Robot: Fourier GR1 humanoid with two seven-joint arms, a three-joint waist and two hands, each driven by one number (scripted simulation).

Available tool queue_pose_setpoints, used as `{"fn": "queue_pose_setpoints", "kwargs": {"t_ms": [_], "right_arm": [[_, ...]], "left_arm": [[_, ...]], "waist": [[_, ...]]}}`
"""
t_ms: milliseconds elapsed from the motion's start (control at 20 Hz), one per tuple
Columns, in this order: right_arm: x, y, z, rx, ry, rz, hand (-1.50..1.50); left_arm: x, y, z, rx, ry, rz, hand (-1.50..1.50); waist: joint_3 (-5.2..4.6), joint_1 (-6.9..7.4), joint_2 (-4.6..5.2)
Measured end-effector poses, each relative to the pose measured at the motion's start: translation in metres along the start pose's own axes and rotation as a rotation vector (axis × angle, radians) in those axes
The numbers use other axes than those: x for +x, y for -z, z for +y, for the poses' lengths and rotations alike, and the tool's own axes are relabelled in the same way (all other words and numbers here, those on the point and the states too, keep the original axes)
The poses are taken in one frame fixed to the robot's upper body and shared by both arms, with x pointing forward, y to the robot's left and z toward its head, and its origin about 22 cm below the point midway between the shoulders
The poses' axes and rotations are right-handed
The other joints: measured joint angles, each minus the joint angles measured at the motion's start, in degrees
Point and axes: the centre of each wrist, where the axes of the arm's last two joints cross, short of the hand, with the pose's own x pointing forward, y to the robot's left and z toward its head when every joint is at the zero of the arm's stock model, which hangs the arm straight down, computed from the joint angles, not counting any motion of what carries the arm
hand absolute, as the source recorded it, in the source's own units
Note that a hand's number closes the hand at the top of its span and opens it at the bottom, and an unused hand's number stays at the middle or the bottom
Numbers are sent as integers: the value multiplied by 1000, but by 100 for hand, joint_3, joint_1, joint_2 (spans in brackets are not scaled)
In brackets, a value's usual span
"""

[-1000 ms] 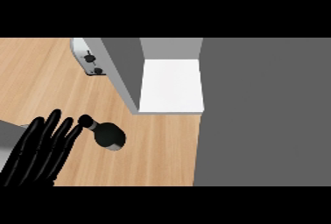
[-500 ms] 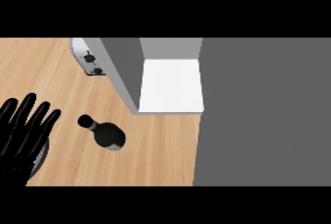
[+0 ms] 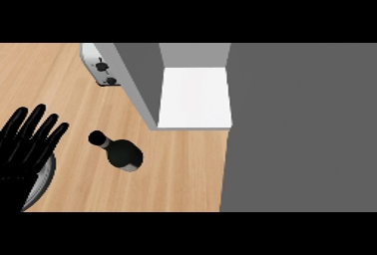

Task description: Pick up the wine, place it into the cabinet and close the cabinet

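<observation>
Wine [image 3: 117, 152] stands on the counter [image 3: 177, 174], near the open cabinet [image 3: 195, 97]. Left hand [image 3: 26, 144], fingers spread and released, rests just left of it, apart.

A wooden counter [image 3: 74, 104] carries the dark wine bottle [image 3: 117, 152].

At the left edge you see the robot's left hand [image 3: 28, 142]: matte black all over, with long slender fingers [image 3: 37, 119], joined to a rounded grey forearm [image 3: 40, 182] with darker banding along its side.
</observation>
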Motion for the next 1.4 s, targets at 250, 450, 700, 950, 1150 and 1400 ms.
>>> {"fn": "queue_pose_setpoints", "kwargs": {"t_ms": [250,450,700,950,1150,1400], "right_arm": [[1,-1,-1,-1,-8,8,-150],[2,1,-1,6,-14,10,-150],[5,1,0,11,-16,13,-150],[11,4,1,4,-12,5,-150],[12,3,3,5,-4,8,-150],[15,2,0,-1,-18,8,-150]], "left_arm": [[-25,0,14,-5,0,45,-150],[-48,9,25,0,-2,60,-150],[-73,14,38,40,14,47,-150],[-93,17,45,62,32,42,-150],[-109,17,56,67,38,51,-150],[-125,22,62,69,39,60,-150]], "waist": [[0,-8,0],[0,-19,3],[0,-25,3],[0,-16,3],[0,-19,3],[1,-22,3]]}}
